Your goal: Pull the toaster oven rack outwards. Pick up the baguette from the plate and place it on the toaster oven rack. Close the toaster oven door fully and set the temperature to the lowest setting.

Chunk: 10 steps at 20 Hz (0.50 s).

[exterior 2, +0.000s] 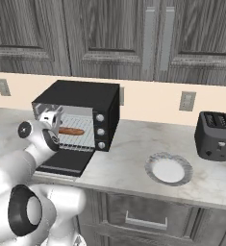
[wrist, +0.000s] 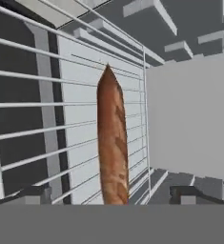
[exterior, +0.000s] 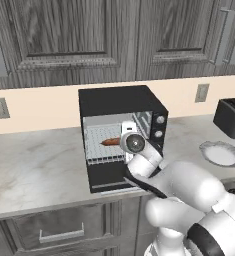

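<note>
Where the arm reaches into the oven (exterior: pixel 120 137), your view of the gripper (wrist: pixel 113 199) is partly blocked in both base views. Its jaws stand released, tips either side of the baguette (wrist: pixel 111 143), which lies on the rack (wrist: pixel 27 119) inside. You see the door (exterior 2: pixel 65 162) hanging open and the plate (exterior 2: pixel 168 168) to the right. No lettering is legible.

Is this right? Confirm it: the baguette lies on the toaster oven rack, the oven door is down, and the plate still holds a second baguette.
Not quite. The plate is bare, as the right base view shows. The rest holds: the baguette lies on the toaster oven rack, and the toaster oven door is down.
</note>
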Motion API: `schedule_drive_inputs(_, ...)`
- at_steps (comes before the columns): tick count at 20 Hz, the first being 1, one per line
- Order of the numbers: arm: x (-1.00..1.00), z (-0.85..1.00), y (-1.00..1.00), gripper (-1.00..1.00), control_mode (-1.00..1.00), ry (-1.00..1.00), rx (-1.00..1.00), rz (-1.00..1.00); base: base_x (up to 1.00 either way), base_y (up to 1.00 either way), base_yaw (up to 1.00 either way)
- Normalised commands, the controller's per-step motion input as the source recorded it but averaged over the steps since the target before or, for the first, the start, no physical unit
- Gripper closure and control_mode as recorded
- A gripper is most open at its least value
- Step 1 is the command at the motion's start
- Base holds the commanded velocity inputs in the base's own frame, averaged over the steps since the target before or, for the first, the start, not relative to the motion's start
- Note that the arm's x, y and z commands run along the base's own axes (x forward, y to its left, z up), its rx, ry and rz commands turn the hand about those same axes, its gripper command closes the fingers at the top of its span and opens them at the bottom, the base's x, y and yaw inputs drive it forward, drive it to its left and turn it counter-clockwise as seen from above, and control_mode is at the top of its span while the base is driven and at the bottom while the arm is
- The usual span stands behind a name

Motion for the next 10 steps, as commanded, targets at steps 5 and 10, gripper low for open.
schedule_drive_inputs(5, -0.88, 0.69, -0.09, -1.0, -1.0, -0.45, 0.1, 0.0, 0.0, 0.0, 0.0)
schedule_drive_inputs(10, -0.94, 0.77, -0.16, -1.0, -1.0, -0.26, 0.09, 0.0, 0.0, 0.0, 0.0)
